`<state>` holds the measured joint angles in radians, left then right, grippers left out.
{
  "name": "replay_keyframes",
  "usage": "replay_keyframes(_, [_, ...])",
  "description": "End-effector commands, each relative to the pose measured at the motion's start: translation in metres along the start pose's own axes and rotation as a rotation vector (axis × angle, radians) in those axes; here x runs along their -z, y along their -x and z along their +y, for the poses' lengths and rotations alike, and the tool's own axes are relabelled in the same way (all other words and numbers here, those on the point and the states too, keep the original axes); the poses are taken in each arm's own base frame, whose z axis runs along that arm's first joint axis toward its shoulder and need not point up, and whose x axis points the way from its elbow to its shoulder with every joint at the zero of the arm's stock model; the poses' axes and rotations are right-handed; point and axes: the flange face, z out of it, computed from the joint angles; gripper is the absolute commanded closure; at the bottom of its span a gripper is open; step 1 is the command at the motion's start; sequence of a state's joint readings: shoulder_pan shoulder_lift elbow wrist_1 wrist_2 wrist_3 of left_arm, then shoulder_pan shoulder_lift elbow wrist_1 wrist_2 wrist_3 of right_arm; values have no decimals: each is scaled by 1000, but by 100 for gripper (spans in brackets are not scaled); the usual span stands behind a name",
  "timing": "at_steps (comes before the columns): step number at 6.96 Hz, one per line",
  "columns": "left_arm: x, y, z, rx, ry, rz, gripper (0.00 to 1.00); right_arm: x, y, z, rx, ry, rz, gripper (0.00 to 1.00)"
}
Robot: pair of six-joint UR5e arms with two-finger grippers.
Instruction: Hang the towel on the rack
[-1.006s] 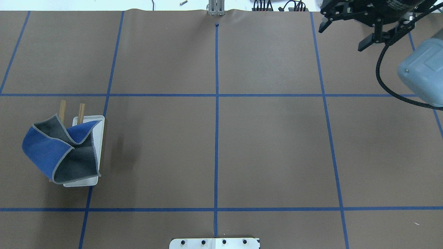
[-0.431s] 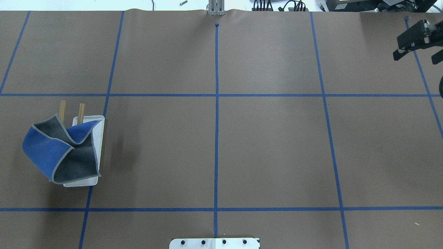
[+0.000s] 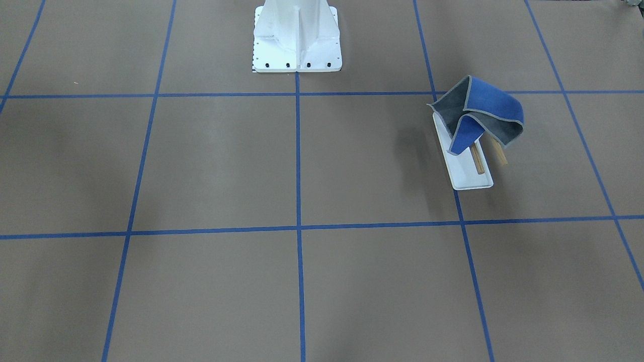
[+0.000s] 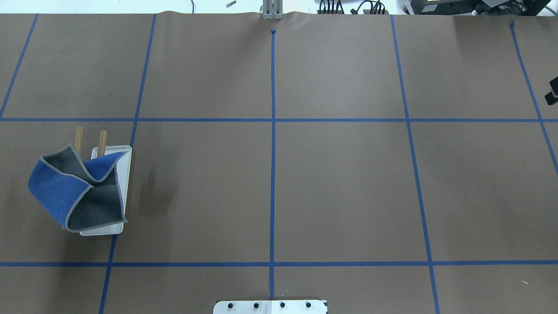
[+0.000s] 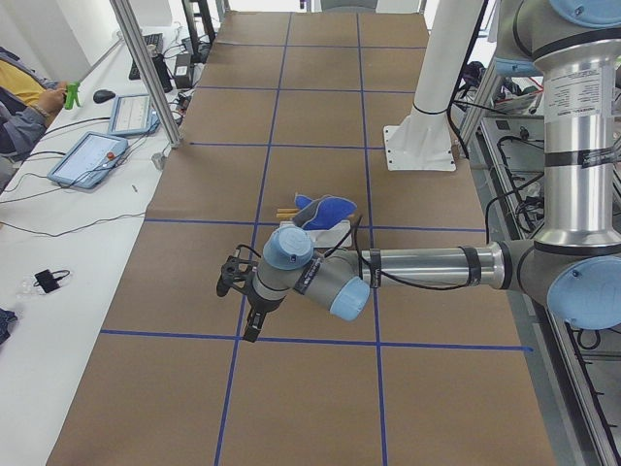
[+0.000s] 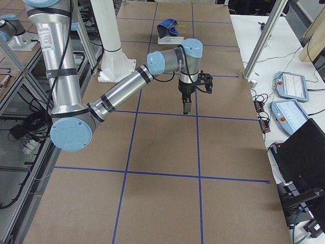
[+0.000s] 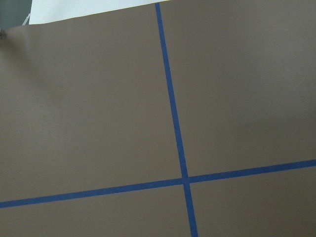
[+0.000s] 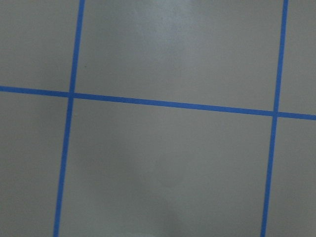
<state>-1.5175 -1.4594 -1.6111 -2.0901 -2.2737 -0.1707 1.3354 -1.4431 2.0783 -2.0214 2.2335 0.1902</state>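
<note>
Two arms: the left arm (image 5: 427, 267) and the right arm (image 6: 122, 89) each reach out high over the table (image 4: 340, 192).
Left gripper (image 5: 237, 309): shows only in the left side view, over bare brown paper near a tape line; its jaws stand wide open. No cloth is in it.
Right gripper (image 6: 198, 97): points down over bare paper in the right side view; overhead it is only a black sliver at the right edge. It is wide open, and no cloth is in it.
Towel (image 4: 65, 192): draped in loose folds over the rack, blue and dark grey sides both showing, well apart from both grippers.
Rack (image 4: 124, 157): stands on the robot's left part of the table, just beside a tape line.
Dowel bars (image 4: 78, 135): two far ends stick out past the cloth.
Pedestal (image 3: 297, 35): white, at the table's robot-side edge.
Wrist views: brown paper and crossing blue tape (image 7: 185, 180), plus a white strip past the paper's edge in the left one.
</note>
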Motion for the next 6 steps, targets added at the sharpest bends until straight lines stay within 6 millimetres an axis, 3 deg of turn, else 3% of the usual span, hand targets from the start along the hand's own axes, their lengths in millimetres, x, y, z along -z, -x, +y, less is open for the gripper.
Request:
replay_keyframes(1, [1, 2, 0, -28, 116, 68, 2, -41, -51, -7, 56, 91, 32, 0])
replay_keyframes(3, [15, -14, -12, 20, 179, 66, 2, -64, -75, -12, 64, 141, 31, 0])
replay_keyframes(5, [30, -34, -37, 70, 239, 60, 2, -89, -98, -14, 74, 170, 28, 0])
replay_keyframes(6, [29, -36, -36, 55, 248, 61, 2, -115, -118, -16, 62, 182, 26, 0])
